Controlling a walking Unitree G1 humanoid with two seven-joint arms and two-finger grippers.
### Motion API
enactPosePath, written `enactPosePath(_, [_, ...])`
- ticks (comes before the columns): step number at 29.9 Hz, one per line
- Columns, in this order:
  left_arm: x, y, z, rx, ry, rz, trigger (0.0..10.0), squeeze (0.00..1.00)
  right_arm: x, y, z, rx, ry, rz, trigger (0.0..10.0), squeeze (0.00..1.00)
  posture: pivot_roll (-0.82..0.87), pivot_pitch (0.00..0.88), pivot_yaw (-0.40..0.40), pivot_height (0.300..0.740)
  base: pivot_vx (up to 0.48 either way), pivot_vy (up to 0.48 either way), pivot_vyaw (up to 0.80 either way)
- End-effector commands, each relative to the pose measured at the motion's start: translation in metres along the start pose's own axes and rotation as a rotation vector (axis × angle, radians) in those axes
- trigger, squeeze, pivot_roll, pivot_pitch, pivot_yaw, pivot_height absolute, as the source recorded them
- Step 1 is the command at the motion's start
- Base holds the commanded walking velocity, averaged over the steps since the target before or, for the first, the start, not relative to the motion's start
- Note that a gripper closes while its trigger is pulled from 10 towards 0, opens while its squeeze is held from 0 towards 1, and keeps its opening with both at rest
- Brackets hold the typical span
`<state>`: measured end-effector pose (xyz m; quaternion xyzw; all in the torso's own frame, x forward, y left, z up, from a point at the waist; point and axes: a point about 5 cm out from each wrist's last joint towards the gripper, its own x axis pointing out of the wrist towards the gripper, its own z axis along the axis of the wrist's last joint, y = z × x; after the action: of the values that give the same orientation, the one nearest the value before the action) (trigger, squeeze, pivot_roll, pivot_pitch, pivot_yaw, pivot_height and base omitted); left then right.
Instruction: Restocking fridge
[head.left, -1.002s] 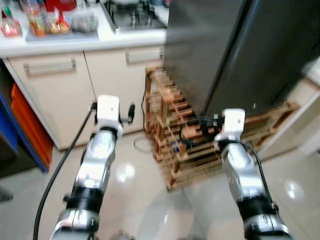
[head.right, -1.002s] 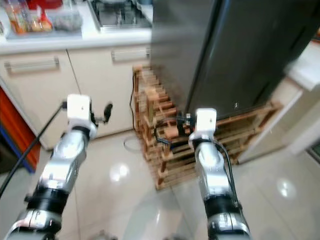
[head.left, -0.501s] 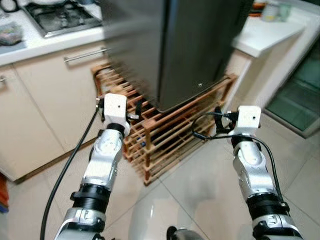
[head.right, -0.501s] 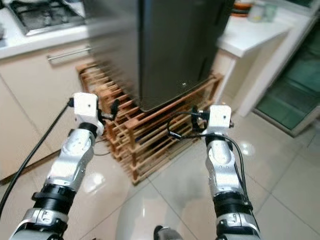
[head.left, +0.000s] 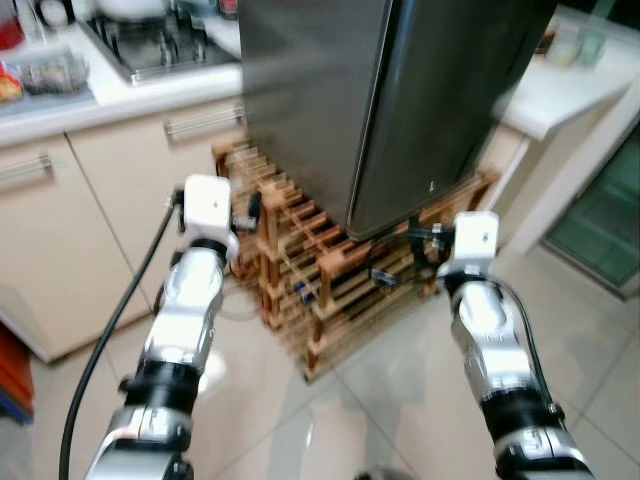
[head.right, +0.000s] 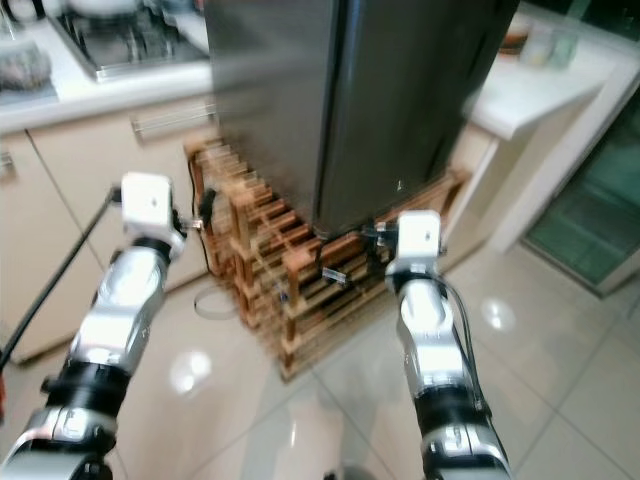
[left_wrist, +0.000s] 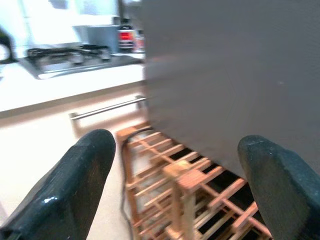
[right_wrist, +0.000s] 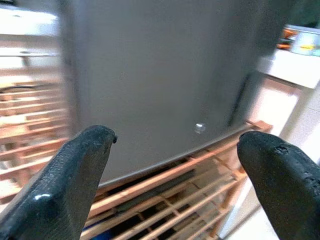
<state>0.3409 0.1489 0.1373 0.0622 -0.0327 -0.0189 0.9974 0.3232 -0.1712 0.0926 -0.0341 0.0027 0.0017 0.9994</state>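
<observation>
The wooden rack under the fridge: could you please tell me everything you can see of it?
The slatted light-brown wooden rack stands on the glossy tiled floor, beside the cream cabinets. It is built of thin horizontal bars between square posts, in open tiers. The dark grey fridge, door shut, stands on it. A black cable hangs at its cabinet side.

Home kitchen. Tall dark fridge (head.left: 400, 100) stands on wooden slatted rack (head.left: 330, 270), door closed. Beside it white countertop (head.left: 120, 95) with gas stove (head.left: 160, 50) set in, pot and small jars on top. Below, cream cabinets (head.left: 70, 240) with long metal handles (head.left: 200, 122). Glossy pale tile floor (head.left: 300, 420). Second white counter (head.left: 570, 90) on other side of fridge.
</observation>
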Motion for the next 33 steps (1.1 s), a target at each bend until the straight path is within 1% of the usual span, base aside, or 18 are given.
enactPosePath(1, [0.001, -0.005, 0.003, 0.019, -0.015, -0.019, 10.0, 0.0, 0.0, -0.003, -0.003, 0.001, 0.028, -0.016, 10.0, 0.0, -0.03, 0.0, -0.037, 0.74, 0.431, 0.0, -0.78])
enactPosePath(2, [0.001, -0.007, 0.003, 0.034, -0.009, -0.019, 10.0, 0.0, -0.001, -0.004, -0.004, 0.003, 0.03, -0.022, 10.0, 0.0, -0.03, 0.0, -0.034, 0.74, 0.0, 0.0, -0.77])
enactPosePath(6, [0.002, -0.008, 0.001, 0.04, 0.002, -0.02, 10.0, 0.0, -0.002, -0.005, -0.005, 0.004, 0.031, -0.024, 10.0, 0.0, -0.03, 0.0, -0.033, 0.74, 0.0, 0.0, -0.77])
enactPosePath(11, [0.002, -0.011, 0.001, 0.025, -0.002, -0.034, 10.0, 0.0, -0.003, -0.005, 0.002, -0.006, -0.019, -0.021, 10.0, 0.0, -0.04, 0.0, -0.031, 0.74, 0.0, 0.0, -0.77])
enactPosePath(17, [0.003, -0.013, 0.004, 0.013, -0.017, -0.043, 10.0, 0.0, -0.003, -0.008, 0.003, 0.005, -0.016, -0.048, 10.0, 0.0, -0.05, 0.0, -0.023, 0.74, 0.0, 0.0, -0.77])
enactPosePath(20, [0.004, -0.01, 0.005, 0.019, -0.018, -0.019, 10.0, 0.0, -0.004, -0.007, 0.004, -0.007, -0.024, -0.034, 10.0, 0.0, -0.05, 0.0, -0.021, 0.74, 0.296, 0.0, -0.77])
enactPosePath(23, [0.007, -0.007, 0.007, -0.009, -0.023, 0.009, 10.0, 0.0, -0.007, -0.006, 0.005, 0.002, -0.038, -0.033, 10.0, 0.0, -0.06, 0.0, -0.019, 0.74, 0.48, 0.0, -0.15])
enactPosePath(24, [0.008, -0.008, 0.009, -0.012, -0.033, 0.008, 10.0, 0.0, -0.008, -0.006, 0.004, 0.002, -0.038, -0.033, 10.0, 0.0, -0.06, 0.0, -0.018, 0.74, 0.48, 0.0, 0.0])
enactPosePath(25, [0.008, -0.012, 0.013, -0.008, -0.054, -0.009, 10.0, 0.0, -0.009, -0.006, 0.004, 0.001, -0.037, -0.033, 10.0, 0.0, -0.07, 0.0, -0.017, 0.74, 0.48, 0.0, 0.0])
enactPosePath(29, [0.008, -0.015, 0.017, -0.017, -0.078, -0.021, 10.0, 0.0, -0.009, -0.005, 0.003, -0.002, -0.036, -0.031, 10.0, 0.0, -0.07, 0.0, -0.015, 0.74, 0.474, 0.0, 0.0])
enactPosePath(31, [0.008, -0.012, 0.02, -0.036, -0.096, 0.007, 10.0, 0.0, -0.008, -0.007, 0.003, -0.005, -0.034, -0.032, 10.0, 0.0, -0.07, 0.0, -0.014, 0.74, 0.236, 0.0, 0.0])
enactPosePath(33, [0.009, -0.009, 0.02, -0.037, -0.098, 0.021, 10.0, 0.0, -0.008, -0.007, 0.003, -0.008, -0.033, -0.031, 10.0, 0.0, -0.07, 0.0, -0.012, 0.74, 0.0, 0.0, 0.0])
